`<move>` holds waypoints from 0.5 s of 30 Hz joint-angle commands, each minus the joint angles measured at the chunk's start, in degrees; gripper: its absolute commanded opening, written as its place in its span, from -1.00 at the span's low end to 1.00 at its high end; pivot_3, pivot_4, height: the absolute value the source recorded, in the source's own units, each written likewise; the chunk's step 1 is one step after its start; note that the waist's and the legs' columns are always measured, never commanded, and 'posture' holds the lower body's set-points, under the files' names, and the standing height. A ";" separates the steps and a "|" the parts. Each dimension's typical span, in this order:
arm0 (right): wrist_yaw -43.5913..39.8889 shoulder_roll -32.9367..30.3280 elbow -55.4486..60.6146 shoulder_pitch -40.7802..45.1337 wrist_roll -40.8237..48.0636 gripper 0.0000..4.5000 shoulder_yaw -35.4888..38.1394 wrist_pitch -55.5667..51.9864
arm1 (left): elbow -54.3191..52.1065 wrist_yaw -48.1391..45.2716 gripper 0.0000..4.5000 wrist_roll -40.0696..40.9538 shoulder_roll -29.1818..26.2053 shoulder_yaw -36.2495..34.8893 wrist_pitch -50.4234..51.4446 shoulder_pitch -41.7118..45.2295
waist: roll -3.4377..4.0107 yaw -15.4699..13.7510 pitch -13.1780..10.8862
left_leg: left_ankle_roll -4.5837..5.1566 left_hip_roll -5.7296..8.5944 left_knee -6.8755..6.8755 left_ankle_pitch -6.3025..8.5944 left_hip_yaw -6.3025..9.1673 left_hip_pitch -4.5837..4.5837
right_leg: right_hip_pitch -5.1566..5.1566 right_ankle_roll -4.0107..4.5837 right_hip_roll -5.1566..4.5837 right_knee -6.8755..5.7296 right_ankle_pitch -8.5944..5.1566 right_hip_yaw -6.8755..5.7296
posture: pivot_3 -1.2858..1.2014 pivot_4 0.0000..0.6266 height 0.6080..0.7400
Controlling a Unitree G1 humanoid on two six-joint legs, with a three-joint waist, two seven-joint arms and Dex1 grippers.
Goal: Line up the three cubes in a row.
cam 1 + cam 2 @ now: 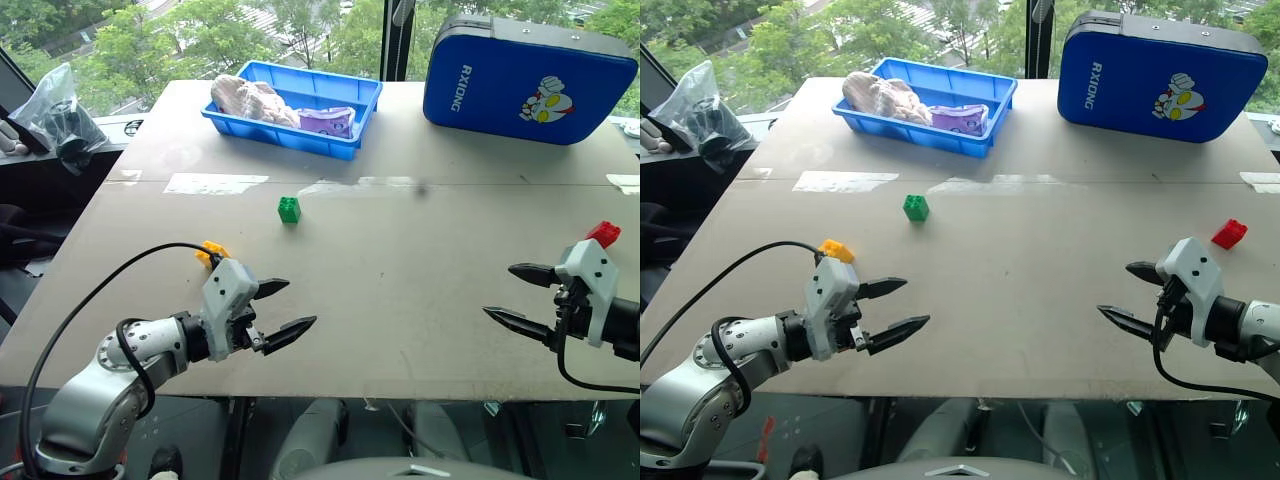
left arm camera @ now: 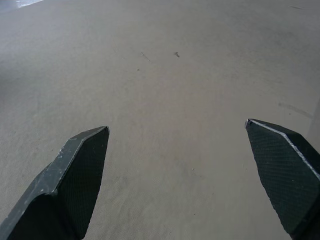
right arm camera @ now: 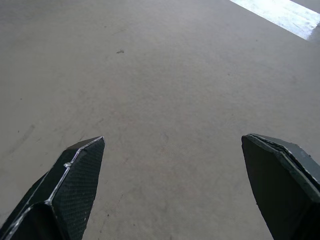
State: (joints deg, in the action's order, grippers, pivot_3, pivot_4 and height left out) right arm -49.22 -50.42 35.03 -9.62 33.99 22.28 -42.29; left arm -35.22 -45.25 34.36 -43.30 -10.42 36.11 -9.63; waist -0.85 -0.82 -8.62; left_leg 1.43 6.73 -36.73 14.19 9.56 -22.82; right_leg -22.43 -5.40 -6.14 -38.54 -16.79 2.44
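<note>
Trees fill the big windows behind a wide grey-brown board table (image 1: 1040,300), and on it the three bricks lie scattered, so no step of the lining-up is done yet; both arms hang ready over the near edge.

Nearest, the left gripper (image 1: 896,305) hovers low over bare board, its two black fingers spread wide with nothing between them. The right gripper (image 1: 1132,296) mirrors it on the other side, fingers equally wide apart and empty.

Just behind the left gripper's white housing lies the small yellow-orange studded plastic brick (image 1: 837,250). Near the right arm, a little farther out, sits the small red studded plastic brick (image 1: 1229,233). Farther still, left of the middle, stands the small green studded plastic brick (image 1: 916,207), well apart from both others.

Beyond them are strips of clear tape (image 1: 845,181), a blue plastic tray (image 1: 985,141) holding crumpled bags, and a blue padded case (image 1: 1160,75) with a cartoon figure.

The next move probably calls for one arm to reach its nearest brick, fingers straddling it, close, and carry it towards the green one.
</note>
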 commanded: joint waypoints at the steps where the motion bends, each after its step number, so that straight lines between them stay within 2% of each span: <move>1: 6.30 2.44 3.35 3.16 1.61 1.00 0.61 -2.55 | -1.79 1.99 0.99 2.47 1.80 -0.16 0.94 1.41 | 0.00 0.01 0.00 | 0.00 0.00 0.00 0.00 0.00 0.00 | 0.00 0.00 0.00 0.00 0.00 0.00 | 0.03 -0.52 1.00; 6: 29.17 15.59 6.84 12.20 -0.46 1.00 1.64 -10.48 | -2.78 8.60 0.99 9.28 7.81 0.81 6.03 11.14 | -0.03 -0.09 -0.01 | -0.17 0.00 -0.02 -0.10 0.11 -0.01 | 0.00 0.04 0.01 -0.05 0.03 -0.08 | 0.03 -0.52 1.00; 9: 40.57 18.00 6.31 16.35 -7.16 1.00 1.59 -15.68 | -2.84 9.27 0.99 9.97 8.87 3.75 6.99 17.19 | -0.04 -0.22 -0.01 | -0.20 0.06 -0.07 -0.12 0.16 -0.02 | -0.01 0.04 0.00 -0.09 0.04 -0.12 | 0.03 -0.52 1.00; 12: 52.70 22.79 2.46 23.31 -13.03 1.00 5.53 -22.07 | -2.26 6.33 0.99 8.19 8.78 8.71 5.44 23.63 | -0.04 0.06 -0.01 | -0.20 0.10 -0.10 -0.12 0.11 -0.02 | -0.01 0.01 0.01 -0.10 0.06 -0.04 | 0.03 -0.52 1.00; 15: 59.77 24.90 -3.76 27.47 -18.69 1.00 8.38 -25.42 | 0.45 5.12 0.99 7.68 10.82 12.33 4.65 30.57 | -0.01 0.11 0.01 | -0.21 0.10 -0.09 -0.13 0.07 -0.04 | -0.06 0.01 0.02 -0.19 0.06 0.01 | 0.03 -0.52 1.00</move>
State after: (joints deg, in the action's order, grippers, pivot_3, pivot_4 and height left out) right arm 7.23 -26.00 32.56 16.54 17.88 28.06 -66.27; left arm -35.33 -39.29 42.36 -32.99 0.84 42.06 19.01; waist -0.86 -0.71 -8.60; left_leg 1.21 6.82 -36.75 14.06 9.61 -22.85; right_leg -22.55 -5.38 -6.10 -38.74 -16.74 2.47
